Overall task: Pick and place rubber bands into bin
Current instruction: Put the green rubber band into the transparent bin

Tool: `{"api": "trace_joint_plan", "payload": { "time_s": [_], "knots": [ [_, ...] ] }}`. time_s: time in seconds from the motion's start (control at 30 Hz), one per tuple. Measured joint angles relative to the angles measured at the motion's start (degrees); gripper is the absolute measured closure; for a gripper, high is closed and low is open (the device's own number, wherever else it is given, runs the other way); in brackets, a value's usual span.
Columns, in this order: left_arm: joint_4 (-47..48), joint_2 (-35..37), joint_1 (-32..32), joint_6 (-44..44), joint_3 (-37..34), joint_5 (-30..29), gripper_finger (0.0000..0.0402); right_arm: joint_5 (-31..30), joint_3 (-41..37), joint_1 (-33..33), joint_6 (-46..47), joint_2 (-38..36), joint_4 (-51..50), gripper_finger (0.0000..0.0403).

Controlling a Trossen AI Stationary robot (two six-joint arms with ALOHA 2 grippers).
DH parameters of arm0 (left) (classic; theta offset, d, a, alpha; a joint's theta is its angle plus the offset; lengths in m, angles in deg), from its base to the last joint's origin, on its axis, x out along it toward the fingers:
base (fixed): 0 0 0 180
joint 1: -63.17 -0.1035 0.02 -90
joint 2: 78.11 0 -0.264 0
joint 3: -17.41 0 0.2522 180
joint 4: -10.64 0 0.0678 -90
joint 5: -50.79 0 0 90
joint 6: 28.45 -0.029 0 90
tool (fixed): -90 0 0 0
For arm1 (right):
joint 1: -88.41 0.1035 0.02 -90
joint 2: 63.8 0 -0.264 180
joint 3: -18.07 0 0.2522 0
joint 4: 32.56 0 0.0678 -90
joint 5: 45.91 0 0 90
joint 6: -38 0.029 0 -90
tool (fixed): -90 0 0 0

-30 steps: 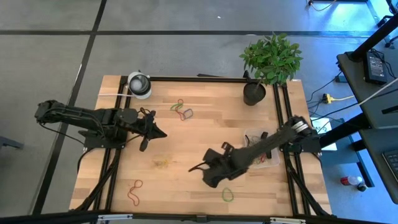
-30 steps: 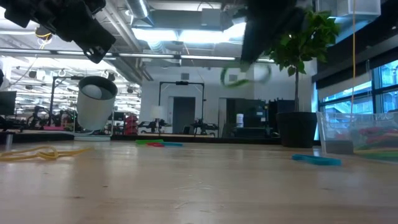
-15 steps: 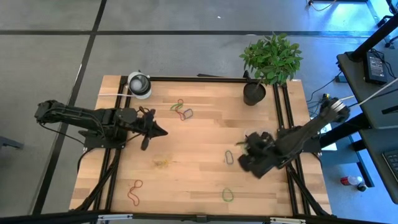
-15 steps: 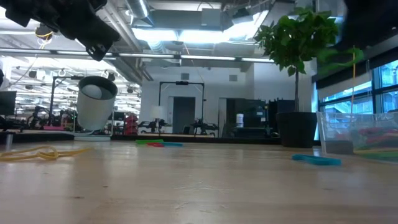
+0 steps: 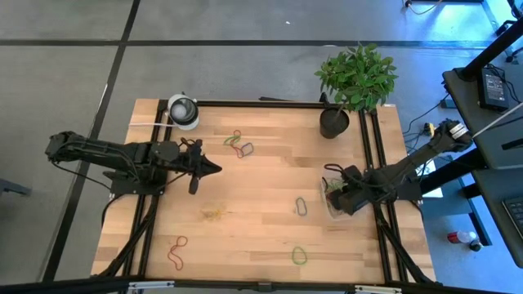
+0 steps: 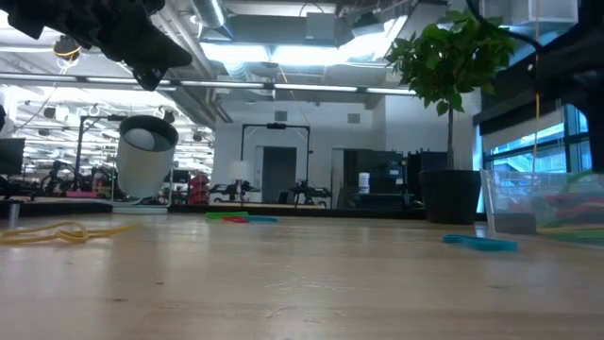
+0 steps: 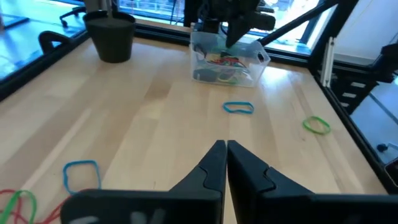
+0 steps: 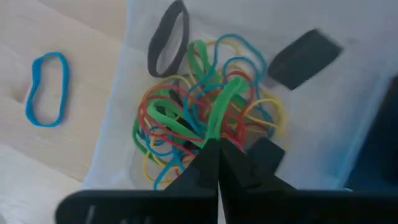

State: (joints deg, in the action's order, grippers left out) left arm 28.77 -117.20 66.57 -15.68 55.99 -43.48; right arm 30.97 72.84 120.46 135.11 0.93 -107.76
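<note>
The bin [image 8: 124, 93] is a clear plastic box at the table's right edge, holding a tangle of red, green, yellow, blue and dark rubber bands [image 8: 180, 134]. My right gripper [image 8: 217, 152] stands over it, pointing down, shut on a green rubber band [image 8: 225, 99]. The high view shows this gripper [image 5: 335, 194] above the bin [image 5: 331, 211]. Loose bands lie flat on the wood: blue [image 5: 301, 206], green [image 5: 299, 256], red [image 5: 176, 251], yellow [image 5: 214, 214], and a small cluster [image 5: 239, 144]. My left gripper [image 5: 214, 169] hangs shut above the table's left half, with nothing in it. My right gripper pinches one end of the green rubber band [image 8: 217, 127] between its two fingertips, coming from above and pointing down. The band hangs below the fingers into the bin, its lower end [image 8: 236, 84] among the pile of bands there.
A black plant pot [image 5: 333, 122] stands at the far right corner and a white-and-grey roll [image 5: 183, 111] at the far left. Dark frame rails [image 5: 374, 155] run along both sides of the table. Bare wood lies in the middle.
My right gripper has travelled from the near middle of the table toward the right edge, carrying the green band clear of the wood. It has rolled its wrist and now stands over the bin, still shut. The loose bands on the wood have stayed put.
</note>
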Motion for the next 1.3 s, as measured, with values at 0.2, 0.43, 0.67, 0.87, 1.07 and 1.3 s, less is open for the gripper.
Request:
{"api": "trace_joint_plan", "payload": {
  "time_s": [0.2, 0.43, 0.67, 0.87, 1.07, 1.3],
  "knots": [
    [0.6, 0.0, 0.0, 0.0, 0.0, -4.6, 0.0384, 2.5, -3.7, -1.3, -1.3, 0.1, 3.8, 0.0380],
    [0.6, 0.0, 0.0, 0.8, 0.0, -6.3, 0.0368, 2.9, -4.3, -1.5, -3.7, 0.1, 1.9, 0.0309],
    [0.6, 0.0, 0.0, 4.3, 0.0, -6.4, 0.0359, 3.8, -4.3, -1.5, -6.1, -0.8, 0.4, 0.0225],
    [0.6, 0.0, 0.0, 4.5, 0.0, -6.4, 0.0360, 3.1, -0.1, -1.5, -5.9, -3.2, -5.1, 0.0182],
    [0.6, 0.0, 0.0, 4.5, 0.0, -6.4, 0.0357, -2.4, 8.2, -1.5, -1.0, -3.4, -14.3, 0.0190],
    [0.6, 0.0, 0.0, 0.1, 0.0, -6.4, 0.0357, -1.4, 12.4, -1.5, 4.6, -3.4, -17.6, 0.0224]
  ]
}}
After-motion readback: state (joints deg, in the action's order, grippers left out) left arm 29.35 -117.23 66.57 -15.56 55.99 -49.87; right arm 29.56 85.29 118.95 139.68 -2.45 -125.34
